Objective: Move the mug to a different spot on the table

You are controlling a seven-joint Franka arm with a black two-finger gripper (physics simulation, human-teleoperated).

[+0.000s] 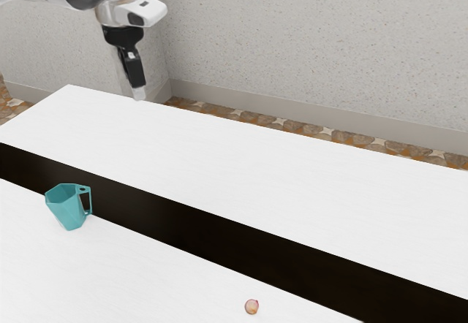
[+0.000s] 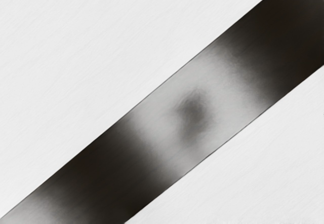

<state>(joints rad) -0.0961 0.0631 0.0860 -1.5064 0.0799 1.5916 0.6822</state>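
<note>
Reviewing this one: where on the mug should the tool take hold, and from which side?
Probably from above, pinching the rim on the side away from the handle. The mug stands upright with its mouth open upward, and its faceted body narrows toward the base, so a side pinch might slip. The tool hangs high, well apart from it.
</note>
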